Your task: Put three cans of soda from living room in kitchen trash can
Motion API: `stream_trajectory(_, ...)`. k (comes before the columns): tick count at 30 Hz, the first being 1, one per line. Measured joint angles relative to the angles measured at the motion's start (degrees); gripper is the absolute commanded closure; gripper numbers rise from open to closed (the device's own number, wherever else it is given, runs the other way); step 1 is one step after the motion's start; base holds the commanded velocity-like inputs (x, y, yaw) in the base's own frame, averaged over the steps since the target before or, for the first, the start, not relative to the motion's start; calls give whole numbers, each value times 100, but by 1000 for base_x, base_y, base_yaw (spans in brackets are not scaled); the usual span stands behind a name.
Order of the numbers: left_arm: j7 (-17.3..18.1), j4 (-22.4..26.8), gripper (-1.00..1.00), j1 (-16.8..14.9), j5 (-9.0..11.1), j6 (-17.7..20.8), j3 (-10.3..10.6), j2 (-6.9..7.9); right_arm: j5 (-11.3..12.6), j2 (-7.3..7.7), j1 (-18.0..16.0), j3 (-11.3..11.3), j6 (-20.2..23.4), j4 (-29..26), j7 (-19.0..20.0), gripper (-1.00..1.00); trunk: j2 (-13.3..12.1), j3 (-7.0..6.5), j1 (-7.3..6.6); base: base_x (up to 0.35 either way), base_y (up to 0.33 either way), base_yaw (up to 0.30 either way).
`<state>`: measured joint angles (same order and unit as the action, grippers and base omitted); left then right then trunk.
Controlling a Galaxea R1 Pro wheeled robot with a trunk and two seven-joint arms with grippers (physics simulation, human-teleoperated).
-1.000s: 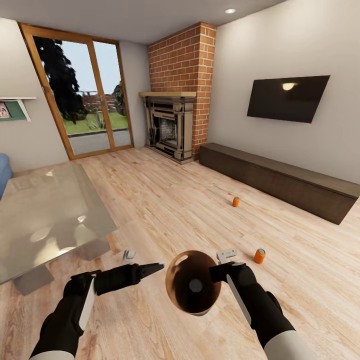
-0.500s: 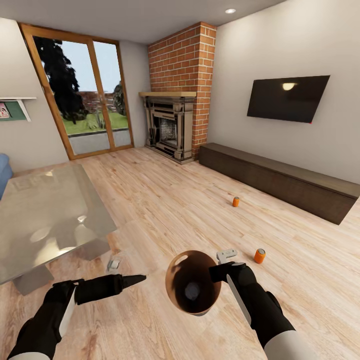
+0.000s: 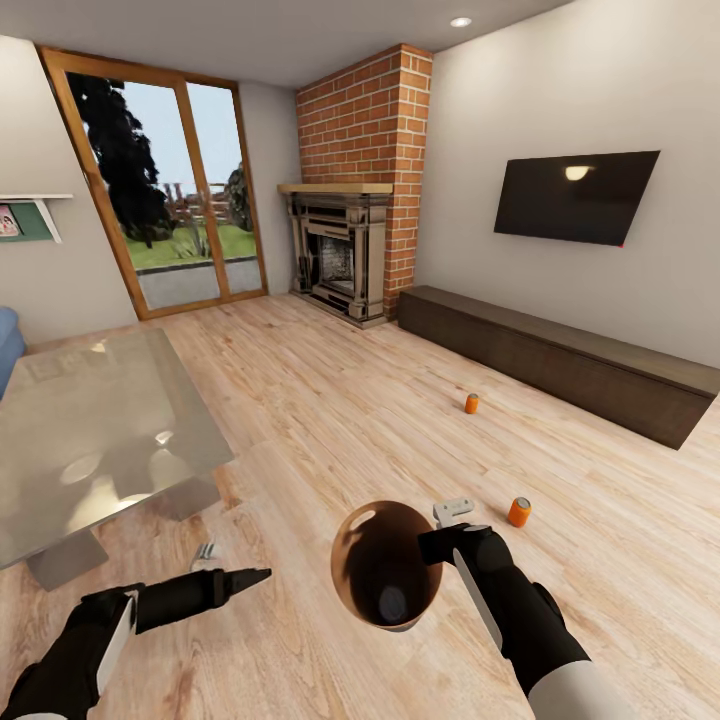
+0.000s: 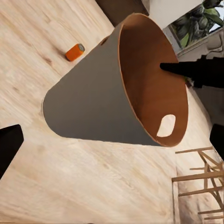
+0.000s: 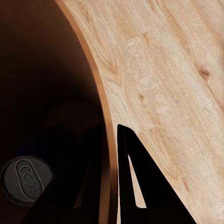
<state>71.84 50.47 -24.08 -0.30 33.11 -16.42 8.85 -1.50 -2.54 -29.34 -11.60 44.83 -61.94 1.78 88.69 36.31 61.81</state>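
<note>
1 can [image 3: 391, 603] lies in the bin [image 3: 352, 588]; 2 cans [image 3: 519, 512] [image 3: 471, 403] stand on the floor [image 3: 330, 420] beyond it.

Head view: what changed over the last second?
The left hand pulled back from beside the bin toward the robot's left and lower in view. The can inside the bin shifted slightly. The right hand kept its grip on the rim; both floor cans stayed put.

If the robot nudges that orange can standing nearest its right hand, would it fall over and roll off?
Probably. The nearer soda can is a small, narrow cylinder, apparently upright on the smooth wood floor, so a sideways push would likely topple it. Once on its side it should roll freely. It looks light for its size.
</note>
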Motion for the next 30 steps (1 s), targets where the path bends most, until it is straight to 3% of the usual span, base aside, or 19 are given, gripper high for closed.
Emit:
stream_trajectory(3,-16,-177,-100,-1,3,-130,-94,6,8,0,0,0,0,0,1,100,0,0,0,0,0,0)
stream_trajectory(7,-474,-272,-100,-1,2,-418,-147,8,2,0,0,0,3,0,0,100,0,0,0,0,0,0)
stream_trajectory(11,-1997,-343,-100,-1,14,-991,-161,-2,8,1,0,0,8,-13,1,100,0,0,0,0,0,0)
stream_trajectory(12,-2107,-388,-100,-1,13,-1034,-160,-4,8,2,0,0,8,-18,1,100,0,0,0,0,0,0)
stream_trajectory(21,-2296,-661,-100,-1,5,-1560,-157,-6,5,8,0,8,17,-49,9,100,0,0,0,0,0,0)
stream_trajectory(25,-2350,-683,-100,-1,3,-1601,-162,-6,4,9,0,9,17,-52,9,100,0,0,0,0,0,0)
stream_trajectory(28,-2674,-714,-100,-1,7,-1618,-162,-6,6,9,0,9,21,-56,9,100,0,0,0,0,0,0)
stream_trajectory(30,-3206,-739,-100,-1,21,-1663,-159,-11,5,9,0,10,23,-63,9,100,0,0,0,0,0,0)
